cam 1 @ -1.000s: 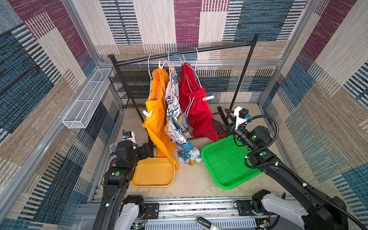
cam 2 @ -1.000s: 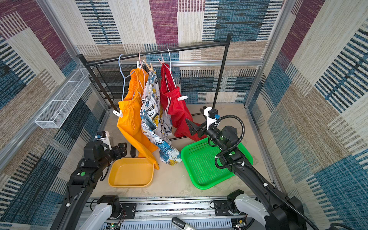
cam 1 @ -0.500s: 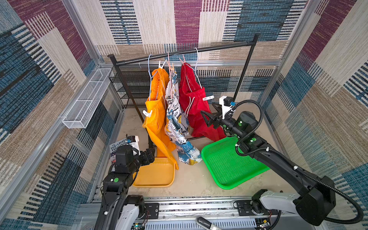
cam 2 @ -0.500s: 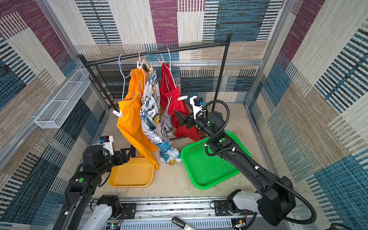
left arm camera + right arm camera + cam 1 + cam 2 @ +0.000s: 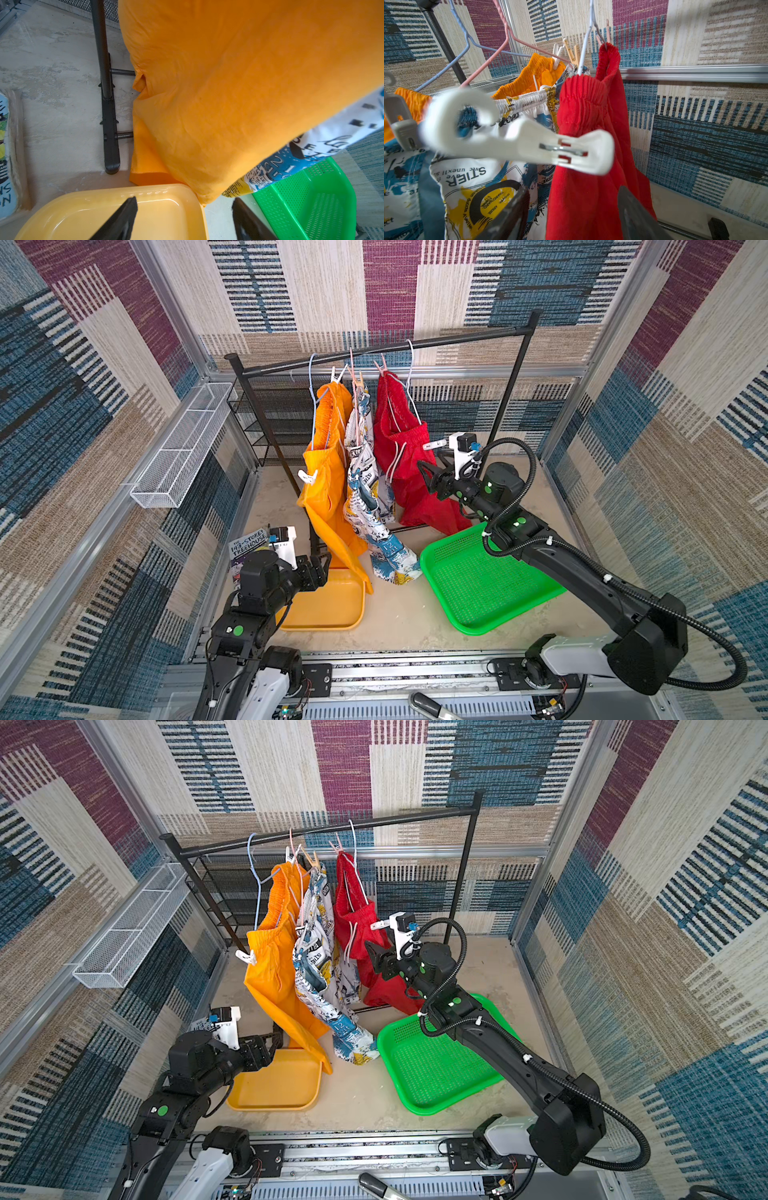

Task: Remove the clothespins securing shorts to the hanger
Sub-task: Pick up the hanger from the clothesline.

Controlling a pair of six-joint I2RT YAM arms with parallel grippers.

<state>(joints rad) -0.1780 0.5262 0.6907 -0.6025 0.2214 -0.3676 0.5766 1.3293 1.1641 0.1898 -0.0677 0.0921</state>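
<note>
Three shorts hang from wire hangers on a black rail: orange (image 5: 328, 472), printed white (image 5: 365, 489) and red (image 5: 407, 464). A white clothespin (image 5: 529, 143) is clipped on the red waistband and sticks out sideways; it also shows in both top views (image 5: 434, 444) (image 5: 380, 924). Another white clothespin (image 5: 307, 477) pinches the orange shorts, and several clothespins (image 5: 357, 379) sit at the hanger tops. My right gripper (image 5: 573, 190) is open just below the red waistband's clothespin, with red cloth in front of its jaws. My left gripper (image 5: 184, 199) is open and empty, low by the orange hem.
A yellow tray (image 5: 332, 605) lies on the floor under my left gripper, and a green mesh tray (image 5: 478, 585) under my right arm. A book (image 5: 245, 547) lies at the left wall. The rack's black foot (image 5: 110, 124) stands beside the orange shorts. A white wire basket (image 5: 178, 448) hangs on the left wall.
My right arm swung from over the green tray up to the red shorts, and its jaws narrowed. My left gripper slid a little forward over the yellow tray.
</note>
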